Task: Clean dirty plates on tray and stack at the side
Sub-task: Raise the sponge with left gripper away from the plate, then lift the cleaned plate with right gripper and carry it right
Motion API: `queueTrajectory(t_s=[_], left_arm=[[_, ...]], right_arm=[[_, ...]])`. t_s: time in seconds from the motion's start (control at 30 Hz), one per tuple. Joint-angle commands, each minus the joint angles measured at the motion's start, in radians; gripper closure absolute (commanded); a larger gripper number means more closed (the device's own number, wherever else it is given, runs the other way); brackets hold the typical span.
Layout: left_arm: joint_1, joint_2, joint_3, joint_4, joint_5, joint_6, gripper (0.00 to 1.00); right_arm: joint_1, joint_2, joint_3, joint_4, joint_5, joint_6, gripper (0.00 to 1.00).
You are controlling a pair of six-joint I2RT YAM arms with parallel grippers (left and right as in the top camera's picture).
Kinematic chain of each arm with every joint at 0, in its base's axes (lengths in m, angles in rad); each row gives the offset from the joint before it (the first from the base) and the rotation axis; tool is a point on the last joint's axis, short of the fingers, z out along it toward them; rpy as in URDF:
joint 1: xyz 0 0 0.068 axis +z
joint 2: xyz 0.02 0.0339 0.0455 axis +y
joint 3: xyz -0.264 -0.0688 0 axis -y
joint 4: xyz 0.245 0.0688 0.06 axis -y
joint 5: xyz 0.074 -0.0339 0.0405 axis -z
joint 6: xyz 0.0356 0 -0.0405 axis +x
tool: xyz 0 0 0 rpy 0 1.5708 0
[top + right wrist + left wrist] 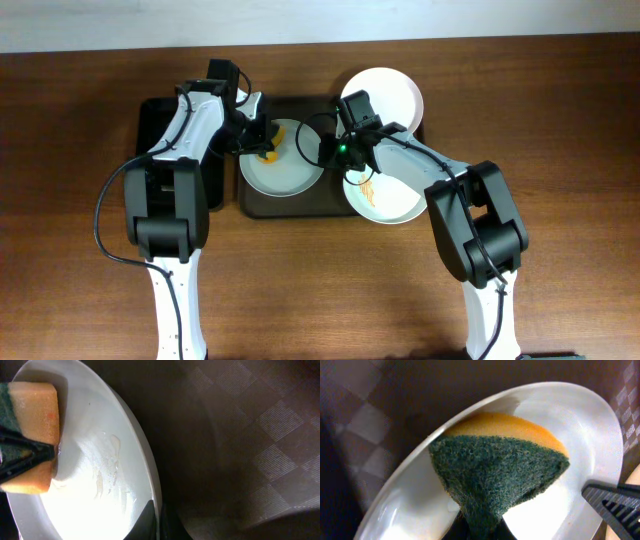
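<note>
Three white plates are in the overhead view. The left plate (285,178) lies on the brown tray (290,206). My left gripper (262,140) is shut on a green and orange sponge (270,152) that presses on this plate's far part. In the left wrist view the sponge (500,465) rests on the plate (560,410), held by the gripper (480,529). My right gripper (330,160) is shut on the plate's right rim; its wrist view shows the jaws (156,520) pinching the rim of the wet plate (90,490). A second plate (392,92) sits back right. A third plate (390,200) has orange smears.
A smaller glossy black tray (155,125) lies left of the brown tray, under my left arm. The brown wooden table (320,290) stretches around both trays. The right plates overhang the brown tray's right edge.
</note>
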Motion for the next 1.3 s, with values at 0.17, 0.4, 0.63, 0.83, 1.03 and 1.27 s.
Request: queueTrajectory(t_s=[0.17,0.4,0.63,0.83,1.03,1.27], left_arm=[[0.026,0.074,0.278,-0.288,-0.034,0.017,0.99],[0.041,0.074,0.588,-0.557,-0.026,0.112,0.99],[0.079,0.077,0.667,-0.607,-0.027,0.131,0.99],[0.079,0.079,0.656,-0.567,-0.034,0.130,0.99],[0.080,0.079,0.656,-0.558,-0.034,0.130,0.99],[0.079,0.079,0.656,-0.558,-0.034,0.130,0.99]], right_arm=[[0.011,0.009,0.000,0.010,-0.006,0.001,0.96],[0.011,0.003,0.001,0.011,-0.005,-0.003,0.96],[0.014,-0.114,0.003,-0.033,0.097,-0.074,0.96],[0.068,-0.257,0.003,-0.179,0.374,-0.163,0.96],[0.176,-0.303,0.003,-0.282,0.711,-0.188,0.96],[0.282,-0.303,0.003,-0.323,1.011,-0.188,0.96]])
